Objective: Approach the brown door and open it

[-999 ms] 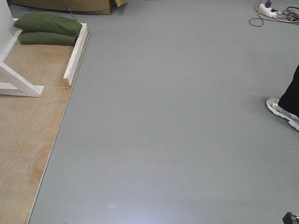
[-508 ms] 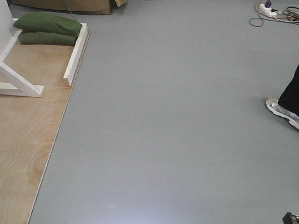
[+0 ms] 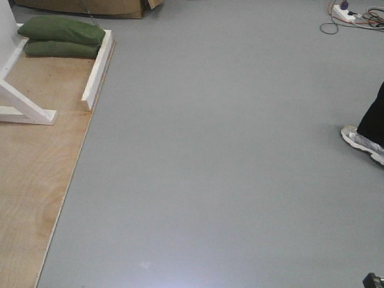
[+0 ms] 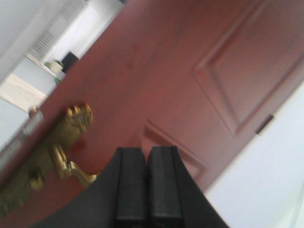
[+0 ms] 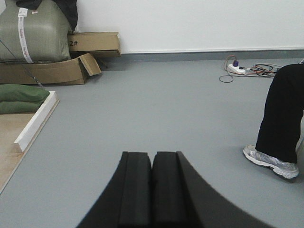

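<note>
Nearest you, the left claw point(image 4: 146, 190) has its pads pressed together with nothing between them. The right claw point(image 5: 152, 190) is the same, closed and empty. Just past the left claw's tips, to the left in the wrist view, sits the handle point(image 4: 71, 168), a golden lever on an ornate plate. The claw is near it but not touching. The door point(image 4: 199, 66) fills that view, reddish-brown and panelled, slanting across the picture. No other view shows it, so it lies outside what the front camera covers.

Almost nothing has changed. Over the last second the plywood point(image 3: 18, 184), the brace point(image 3: 17, 102) and the rail point(image 3: 97, 68) kept their places in the front view. Only the bystander's leg above the shoe point(image 3: 370, 146) shifted a little. I'd judge the drive finished or paused — the base looks parked by the door, which makes the handle your next job. You'd have to part the left claw before it can take the lever.

Counts, going outward:
- two claws
- one door
- one handle
- one brace
- one rail
- two green cushions point(image 3: 61, 28), stacked
- one shoe
- two cardboard boxes point(image 5: 47, 71)
- one sack point(image 5: 33, 33)
- one power strip point(image 3: 344, 14) — farthest off
</note>
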Motion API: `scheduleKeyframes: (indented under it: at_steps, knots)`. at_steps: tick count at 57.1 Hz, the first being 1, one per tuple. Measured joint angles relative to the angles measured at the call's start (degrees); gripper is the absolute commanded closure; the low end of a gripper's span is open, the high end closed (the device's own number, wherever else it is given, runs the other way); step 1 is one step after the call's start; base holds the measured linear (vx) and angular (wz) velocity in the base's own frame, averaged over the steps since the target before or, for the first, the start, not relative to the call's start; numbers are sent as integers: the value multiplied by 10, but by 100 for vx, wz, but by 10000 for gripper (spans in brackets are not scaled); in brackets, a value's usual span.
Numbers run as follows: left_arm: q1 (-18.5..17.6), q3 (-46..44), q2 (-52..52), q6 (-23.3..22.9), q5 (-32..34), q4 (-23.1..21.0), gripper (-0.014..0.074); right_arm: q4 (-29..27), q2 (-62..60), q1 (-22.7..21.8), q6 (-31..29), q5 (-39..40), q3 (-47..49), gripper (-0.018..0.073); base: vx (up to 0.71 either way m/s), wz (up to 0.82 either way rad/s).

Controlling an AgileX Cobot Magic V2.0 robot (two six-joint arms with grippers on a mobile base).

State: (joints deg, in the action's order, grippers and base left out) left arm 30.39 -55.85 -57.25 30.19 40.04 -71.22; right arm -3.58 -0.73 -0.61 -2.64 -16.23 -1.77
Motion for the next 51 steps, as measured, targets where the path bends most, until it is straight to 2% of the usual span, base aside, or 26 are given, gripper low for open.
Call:
scheduleKeyframes:
  at_steps: [13, 18, 25, 32, 40, 51]
  knots:
    - [178, -109, -58, -3, -102, -13, 600, 0, 0, 0, 0, 0, 0, 559, 0, 0]
    - [251, -142, -81, -16, -162, -21, 600, 0, 0, 0, 0, 0, 0, 559, 0, 0]
    - [332, -188, -121, -31, -263, -22, 600, 0, 0, 0, 0, 0, 0, 559, 0, 0]
    - [396, -240, -171, -47, -373, -16, 600, 0, 0, 0, 0, 0, 0, 559, 0, 0]
    - [451, -295, -230, -59, -473, -9, 600, 0, 0, 0, 0, 0, 0, 559, 0, 0]
    - [501, -387, -313, -62, -531, -1, 600, 0, 0, 0, 0, 0, 0, 559, 0, 0]
